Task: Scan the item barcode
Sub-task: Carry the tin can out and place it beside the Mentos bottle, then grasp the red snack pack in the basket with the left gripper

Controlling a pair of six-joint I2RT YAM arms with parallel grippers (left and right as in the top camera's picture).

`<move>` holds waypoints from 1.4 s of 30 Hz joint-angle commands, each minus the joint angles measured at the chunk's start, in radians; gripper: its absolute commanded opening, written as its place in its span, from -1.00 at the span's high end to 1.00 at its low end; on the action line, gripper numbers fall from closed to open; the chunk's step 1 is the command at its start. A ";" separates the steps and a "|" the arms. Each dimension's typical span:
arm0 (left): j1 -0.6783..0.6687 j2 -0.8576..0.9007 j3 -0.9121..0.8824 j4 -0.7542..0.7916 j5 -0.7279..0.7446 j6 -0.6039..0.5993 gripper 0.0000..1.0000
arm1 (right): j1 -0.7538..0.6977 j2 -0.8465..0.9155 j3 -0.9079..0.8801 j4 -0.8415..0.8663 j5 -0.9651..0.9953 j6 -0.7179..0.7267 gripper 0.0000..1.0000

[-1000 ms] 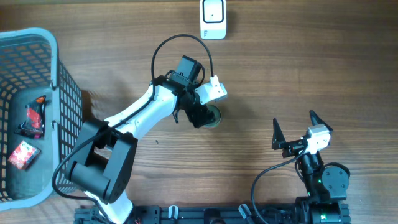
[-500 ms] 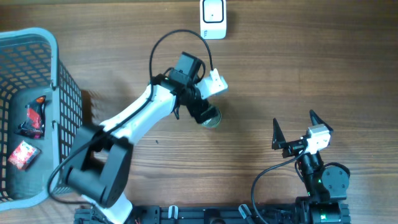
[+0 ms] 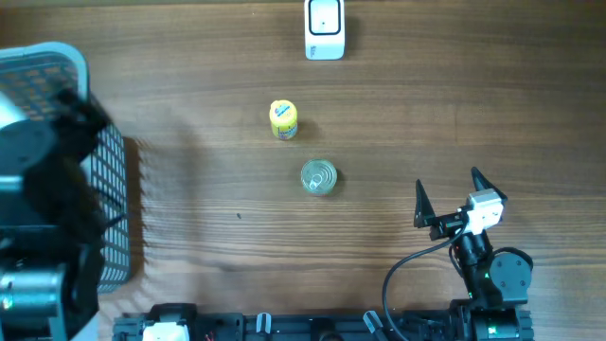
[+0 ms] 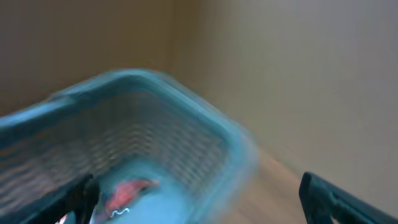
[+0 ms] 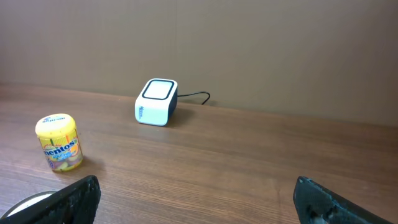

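The white barcode scanner (image 3: 325,28) stands at the table's far edge, also seen as the scanner (image 5: 156,101) in the right wrist view. A yellow Mentos tub (image 3: 283,119) stands upright in front of it, and a silver can (image 3: 318,177) stands just nearer; no gripper touches either. My left arm is a blur at the far left over the blue basket (image 3: 43,52). Its gripper (image 4: 196,183) is open and empty above the basket (image 4: 186,99), where a red packet (image 4: 127,190) lies. My right gripper (image 3: 447,182) is open and empty at the near right.
The basket fills the table's left edge, and my arm hides most of what lies in it from above. The scanner's cable (image 5: 194,96) trails to its right. Bare wood lies between the can and the right gripper (image 5: 196,186).
My left arm has left the can and swung fast to the left over the basket, its jaws opening. The yellow tub it covered now shows. The right arm has not moved.
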 commanded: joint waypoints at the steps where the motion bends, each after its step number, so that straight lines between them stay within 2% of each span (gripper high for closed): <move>1: 0.333 0.062 -0.029 -0.101 0.004 -0.144 -1.00 | 0.000 -0.004 -0.001 0.002 0.006 0.014 -1.00; 4: 0.492 0.185 -0.106 -0.102 0.235 -0.144 -1.00 | 0.000 -0.004 -0.001 0.002 0.006 0.014 -1.00; 6: 0.548 0.324 -0.148 -0.101 0.248 -0.147 -1.00 | 0.000 -0.004 -0.001 0.002 0.006 0.014 -1.00; 10: 0.621 0.573 -0.185 -0.138 0.307 -0.249 -1.00 | 0.000 -0.004 -0.001 0.002 0.006 0.014 -1.00; 12: 0.655 0.697 -0.216 -0.099 0.358 -0.249 -1.00 | 0.000 -0.004 -0.001 0.002 0.006 0.014 -1.00; 15: 0.666 0.763 -0.279 -0.005 0.353 -0.220 -1.00 | 0.000 -0.004 -0.001 0.002 0.006 0.014 -1.00; 17: 0.667 0.766 -0.330 0.074 0.352 -0.152 -1.00 | 0.000 -0.004 -0.001 0.002 0.006 0.014 -1.00; 19: 0.667 0.766 -0.357 0.116 0.274 -0.086 -1.00 | 0.000 -0.004 -0.001 0.002 0.006 0.014 -1.00; 32: 0.690 0.766 -0.358 0.106 0.123 -0.049 -1.00 | 0.000 -0.004 -0.001 0.002 0.006 0.014 -1.00; 37: 0.748 0.766 -0.359 0.156 0.125 -0.050 -1.00 | 0.000 -0.004 -0.001 0.002 0.006 0.014 -1.00; 42: 0.780 0.766 -0.365 0.216 0.203 -0.061 -1.00 | 0.000 -0.004 -0.001 0.002 0.006 0.014 -1.00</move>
